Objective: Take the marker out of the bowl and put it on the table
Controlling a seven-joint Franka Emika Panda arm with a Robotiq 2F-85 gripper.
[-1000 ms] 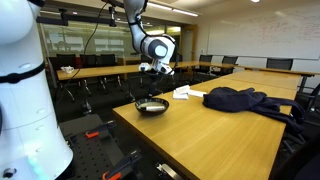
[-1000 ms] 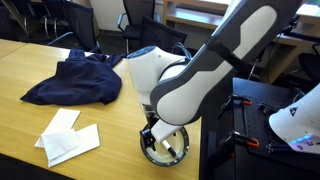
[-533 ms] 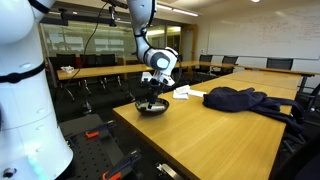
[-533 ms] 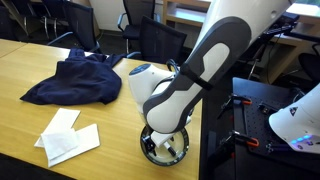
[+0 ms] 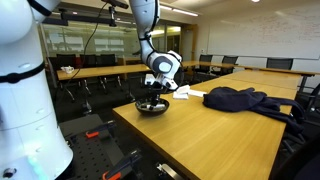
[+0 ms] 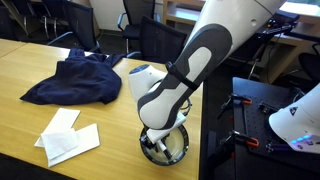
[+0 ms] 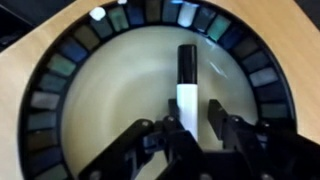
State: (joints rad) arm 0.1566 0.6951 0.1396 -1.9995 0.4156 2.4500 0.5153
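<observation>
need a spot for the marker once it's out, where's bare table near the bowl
Biggest bare patch: the table top in an exterior view, running from the bowl toward the camera, bordered by the dark blue cloth. Crowded: the white papers lie close beside the bowl, with the cloth just beyond them.
</observation>
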